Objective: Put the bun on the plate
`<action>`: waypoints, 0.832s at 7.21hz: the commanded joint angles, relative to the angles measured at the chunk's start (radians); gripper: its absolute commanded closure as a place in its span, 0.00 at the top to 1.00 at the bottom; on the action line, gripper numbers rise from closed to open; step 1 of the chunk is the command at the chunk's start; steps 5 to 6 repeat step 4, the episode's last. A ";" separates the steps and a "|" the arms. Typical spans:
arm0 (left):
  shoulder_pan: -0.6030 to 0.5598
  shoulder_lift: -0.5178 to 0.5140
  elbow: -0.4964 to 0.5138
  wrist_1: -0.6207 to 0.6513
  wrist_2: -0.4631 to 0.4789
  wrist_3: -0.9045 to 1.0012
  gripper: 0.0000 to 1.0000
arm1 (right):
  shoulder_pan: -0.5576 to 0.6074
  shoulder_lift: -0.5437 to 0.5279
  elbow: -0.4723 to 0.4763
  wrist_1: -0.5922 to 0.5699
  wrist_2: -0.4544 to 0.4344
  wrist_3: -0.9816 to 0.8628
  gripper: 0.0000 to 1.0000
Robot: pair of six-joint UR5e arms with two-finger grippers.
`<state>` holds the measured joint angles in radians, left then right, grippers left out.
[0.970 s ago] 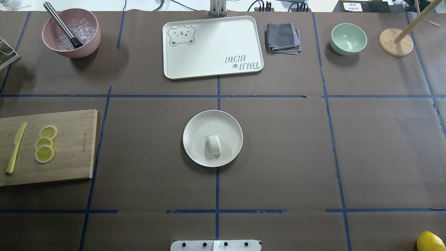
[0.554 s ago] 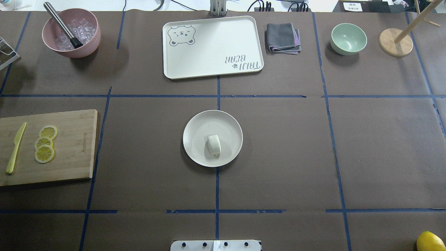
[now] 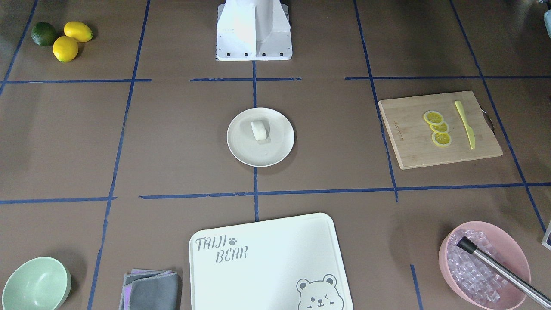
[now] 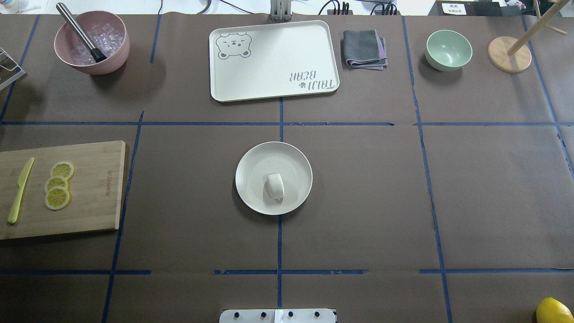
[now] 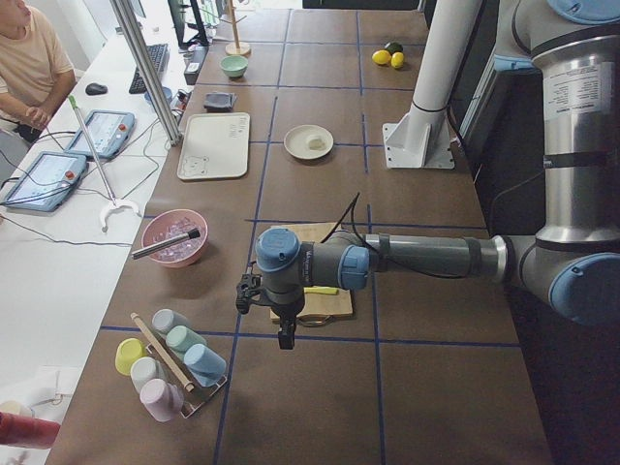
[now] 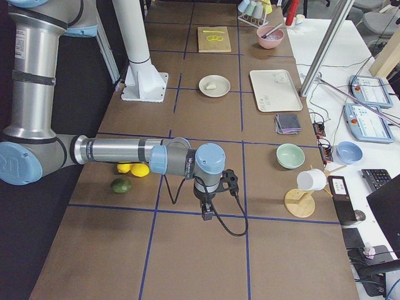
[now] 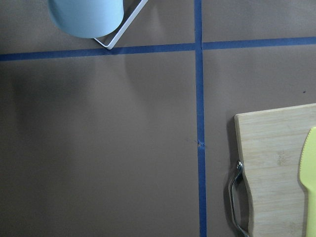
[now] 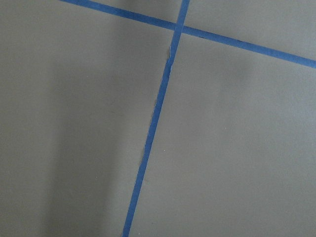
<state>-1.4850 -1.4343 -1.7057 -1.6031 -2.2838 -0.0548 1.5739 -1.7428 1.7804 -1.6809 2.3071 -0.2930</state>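
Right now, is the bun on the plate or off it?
On it. The bun lies on the plate, well inside its raised rim and a little off centre.

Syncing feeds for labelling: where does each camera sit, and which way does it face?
Front-facing: across the table, looking down at plate and bun; robot base at top.
Overhead: behind the robot, looking forward and down; base edge only.
Exterior left: table's left end; left arm, left gripper near.
Exterior right: right end; right arm, right gripper near.
Left wrist: down onto cutting board; no fingers.
Right wrist: down onto taped table; no fingers.
Shared: all exterior views show bun on plate.
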 commanded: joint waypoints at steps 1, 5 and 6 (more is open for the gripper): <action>0.000 0.002 0.001 0.002 0.000 0.001 1.00 | 0.000 0.002 0.002 0.001 0.000 0.000 1.00; 0.000 0.006 0.000 0.003 -0.002 0.001 1.00 | 0.000 0.005 0.002 0.001 0.000 0.000 1.00; 0.000 0.006 0.000 0.003 -0.002 0.001 1.00 | 0.000 0.005 0.002 0.001 0.000 0.000 1.00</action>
